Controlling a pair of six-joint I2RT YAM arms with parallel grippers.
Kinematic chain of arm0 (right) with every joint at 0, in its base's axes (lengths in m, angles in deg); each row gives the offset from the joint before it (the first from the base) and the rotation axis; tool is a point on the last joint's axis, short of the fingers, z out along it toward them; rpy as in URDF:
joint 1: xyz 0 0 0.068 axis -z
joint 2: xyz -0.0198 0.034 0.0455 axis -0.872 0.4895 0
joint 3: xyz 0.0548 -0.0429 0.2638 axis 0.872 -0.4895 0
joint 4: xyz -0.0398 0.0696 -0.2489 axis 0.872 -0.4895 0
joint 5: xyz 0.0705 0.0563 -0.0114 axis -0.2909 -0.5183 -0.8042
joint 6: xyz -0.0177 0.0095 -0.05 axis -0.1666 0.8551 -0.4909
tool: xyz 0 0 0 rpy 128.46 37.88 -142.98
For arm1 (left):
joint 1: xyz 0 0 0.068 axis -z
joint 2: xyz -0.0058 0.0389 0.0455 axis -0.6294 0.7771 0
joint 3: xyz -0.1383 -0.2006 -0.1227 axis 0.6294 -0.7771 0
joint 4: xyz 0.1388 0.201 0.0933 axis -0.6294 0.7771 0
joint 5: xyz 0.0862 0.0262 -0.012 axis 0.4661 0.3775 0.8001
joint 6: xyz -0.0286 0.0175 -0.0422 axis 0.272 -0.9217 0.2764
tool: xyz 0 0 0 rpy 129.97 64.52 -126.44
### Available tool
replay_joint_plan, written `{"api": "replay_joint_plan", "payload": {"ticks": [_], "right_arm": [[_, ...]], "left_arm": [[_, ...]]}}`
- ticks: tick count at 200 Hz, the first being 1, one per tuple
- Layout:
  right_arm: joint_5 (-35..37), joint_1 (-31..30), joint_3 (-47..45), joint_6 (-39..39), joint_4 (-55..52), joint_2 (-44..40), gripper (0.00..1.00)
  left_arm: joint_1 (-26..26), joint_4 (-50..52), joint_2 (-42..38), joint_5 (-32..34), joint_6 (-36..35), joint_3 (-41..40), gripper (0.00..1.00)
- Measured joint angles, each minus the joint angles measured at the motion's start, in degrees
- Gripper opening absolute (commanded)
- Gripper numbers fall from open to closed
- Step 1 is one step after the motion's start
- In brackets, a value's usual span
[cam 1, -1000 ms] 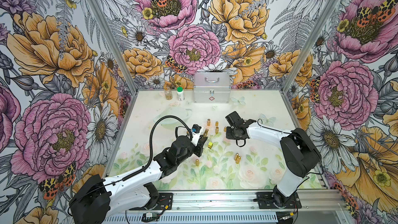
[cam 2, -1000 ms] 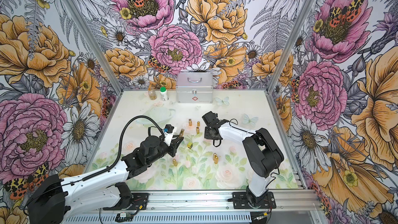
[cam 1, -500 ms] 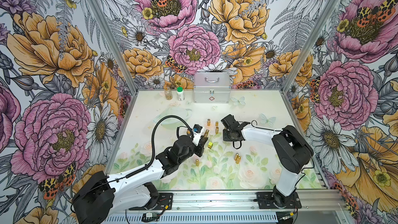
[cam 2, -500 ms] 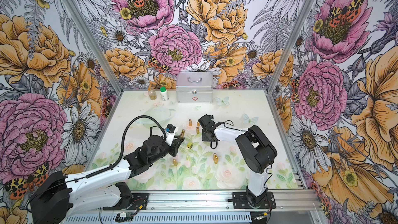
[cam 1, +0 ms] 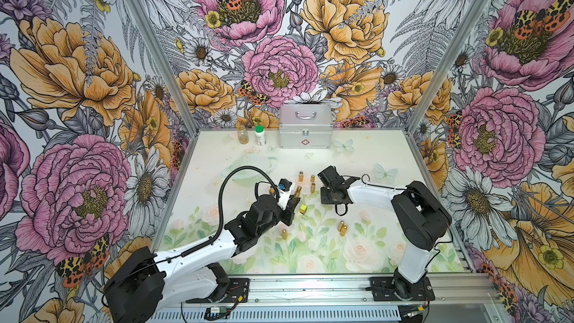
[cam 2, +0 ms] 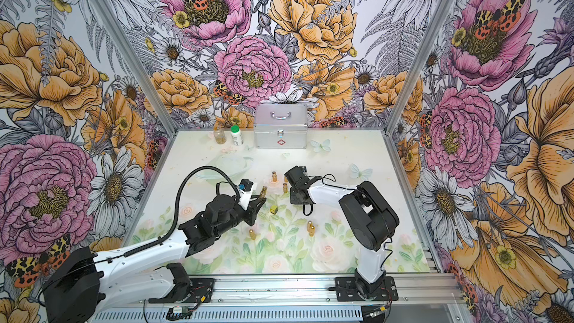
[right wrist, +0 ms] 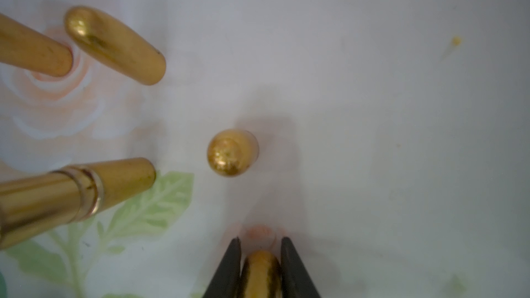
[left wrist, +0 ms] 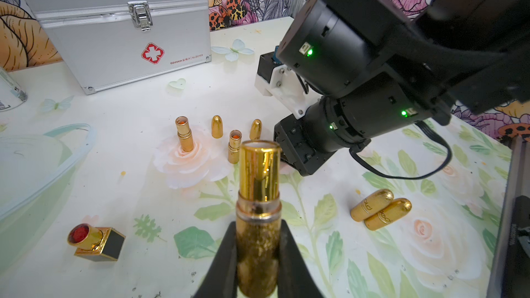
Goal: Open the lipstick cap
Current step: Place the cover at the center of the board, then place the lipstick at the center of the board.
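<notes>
My left gripper [left wrist: 258,256] is shut on the glittery lower half of a gold lipstick [left wrist: 259,184], held upright; its shiny upper tube is bare, with no cap on it. In both top views this lipstick [cam 1: 297,191] [cam 2: 263,191] stands just above the left gripper [cam 1: 293,202]. A gold lipstick cap [right wrist: 261,273] sits between the black fingers of my right gripper [right wrist: 259,242], which points straight down close over the table. From above, the right gripper [cam 1: 326,201] is mostly hidden under its own wrist, to the right of the standing lipsticks.
Two uncapped gold lipsticks [left wrist: 184,136] [left wrist: 234,146] and two gold caps [left wrist: 217,126] [left wrist: 255,129] stand beside the right gripper. Two capped gold lipsticks [left wrist: 380,209] stand together. A square black-and-gold lipstick [left wrist: 96,242] stands upright. A silver first-aid case [cam 1: 306,127] and two bottles [cam 1: 251,135] stand at the back.
My right arm has moved only a little left and down, cap still between its fingers. The left arm has barely moved.
</notes>
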Motion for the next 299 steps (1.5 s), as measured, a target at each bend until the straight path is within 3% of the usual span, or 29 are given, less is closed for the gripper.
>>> {"api": "replay_joint_plan", "payload": {"ticks": [43,87,132,157,190,238,299], "right_arm": [[0.2,0.0,0.0,-0.3,0.0,0.0,0.29],[0.4,0.0,0.6,-0.4,-3.0,-1.0,0.36],[-1.3,0.4,4.2,-1.9,-11.1,-10.0,0.45],[-6.0,0.8,6.4,-3.0,-16.0,-16.1,0.50],[-17.2,1.7,8.4,-3.4,-20.9,-22.5,0.53],[-32.2,2.1,10.5,-1.5,-23.8,-26.1,0.56],[-36.5,1.0,12.4,0.8,-24.0,-26.3,0.53]], "left_arm": [[0.0,0.0,-0.1,0.0,0.0,0.0,0.00],[0.0,0.0,-0.5,0.0,0.0,0.0,0.00],[0.0,0.0,1.2,-1.0,-0.8,0.7,0.00],[0.0,0.0,4.1,-2.6,-2.0,2.5,0.00],[0.0,0.0,7.1,-4.9,-3.7,5.0,0.00],[0.2,-1.3,8.8,-7.0,-5.5,6.7,0.00],[1.7,-1.3,8.8,-7.6,-7.1,7.3,0.00]]}}
